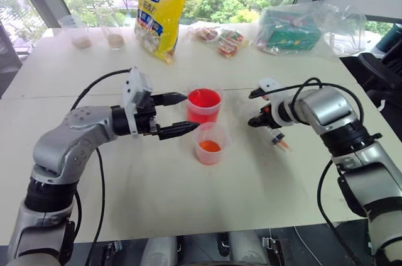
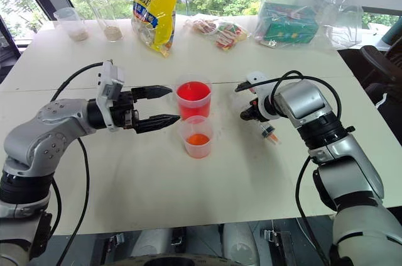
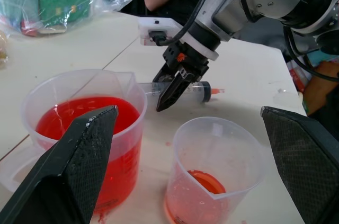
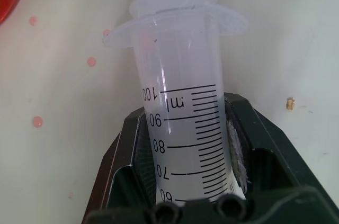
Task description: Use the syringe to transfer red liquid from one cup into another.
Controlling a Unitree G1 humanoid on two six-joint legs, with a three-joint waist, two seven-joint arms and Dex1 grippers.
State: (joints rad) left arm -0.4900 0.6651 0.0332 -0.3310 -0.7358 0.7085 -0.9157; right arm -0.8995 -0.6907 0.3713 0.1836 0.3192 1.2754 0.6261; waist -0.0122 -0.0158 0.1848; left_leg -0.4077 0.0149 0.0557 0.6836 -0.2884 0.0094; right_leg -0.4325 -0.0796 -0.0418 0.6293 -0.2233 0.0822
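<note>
Right gripper (image 3: 175, 83) pinches the large clear plastic syringe (image 3: 198, 90) lying on the white table (image 1: 157, 197) (graduation marks visible), right of the taller red-filled clear cup (image 1: 203, 105). Left gripper (image 1: 173, 115) hovers spread beside that cup.

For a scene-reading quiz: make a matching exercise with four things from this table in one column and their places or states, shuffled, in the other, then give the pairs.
Things
1. syringe
2. taller cup
3. shorter cup
4. left gripper

States
A. open, beside the cups
B. only a shallow orange-red pool at the bottom
C. lying on the table, clamped by the right gripper
D. holding deep red liquid

Pairs: 1-C, 2-D, 3-B, 4-A
</note>
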